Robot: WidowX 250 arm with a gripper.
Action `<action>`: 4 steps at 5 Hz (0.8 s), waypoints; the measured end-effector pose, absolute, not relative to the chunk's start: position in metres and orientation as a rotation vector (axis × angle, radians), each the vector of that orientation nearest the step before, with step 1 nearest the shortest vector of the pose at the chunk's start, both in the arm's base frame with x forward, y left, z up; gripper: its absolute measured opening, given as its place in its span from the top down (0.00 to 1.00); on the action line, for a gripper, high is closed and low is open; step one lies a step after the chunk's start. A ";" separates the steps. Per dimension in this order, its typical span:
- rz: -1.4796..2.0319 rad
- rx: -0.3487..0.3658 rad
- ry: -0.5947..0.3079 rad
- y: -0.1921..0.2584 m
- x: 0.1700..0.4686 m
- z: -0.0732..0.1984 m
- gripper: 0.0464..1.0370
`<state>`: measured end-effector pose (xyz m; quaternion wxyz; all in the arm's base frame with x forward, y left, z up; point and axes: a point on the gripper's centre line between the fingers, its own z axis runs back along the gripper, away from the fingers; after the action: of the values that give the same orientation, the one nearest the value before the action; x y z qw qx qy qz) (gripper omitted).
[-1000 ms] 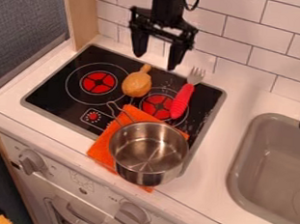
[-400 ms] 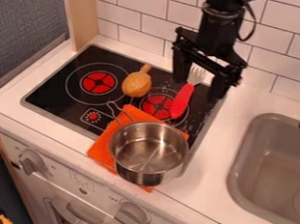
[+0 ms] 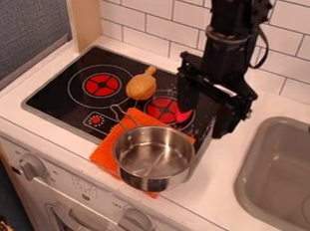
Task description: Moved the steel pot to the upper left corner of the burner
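Note:
The gripper (image 3: 200, 121) hangs over the right side of the stovetop, behind and to the right of the pot, its two fingers apart with nothing seen between them. The steel pot (image 3: 153, 155) stands upright on an orange cloth (image 3: 106, 154) at the front right of the black burner surface (image 3: 55, 93). Its wire handle points toward the upper left. Pot and gripper are apart.
A yellow-brown drumstick-shaped toy (image 3: 141, 86) lies between the two red burner rings. The red-handled fork (image 3: 182, 115) is mostly hidden behind the gripper. At the right is a grey sink (image 3: 280, 181); a tiled wall (image 3: 148, 10) rises behind.
The gripper has moved right and then lower and nearer the pot, now covering most of the fork. Pot, cloth and drumstick-shaped toy have stayed put.

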<state>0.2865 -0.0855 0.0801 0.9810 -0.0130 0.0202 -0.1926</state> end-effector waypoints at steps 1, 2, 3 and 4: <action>-0.428 -0.048 0.043 -0.094 0.268 0.068 0.04; -0.468 -0.035 0.029 -0.104 0.252 0.052 0.04; -0.466 0.026 -0.013 -0.120 0.243 0.044 0.04; -0.440 0.086 -0.047 -0.126 0.239 0.040 0.04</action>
<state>0.2386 -0.1259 0.0402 0.9747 0.0425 -0.0234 -0.2184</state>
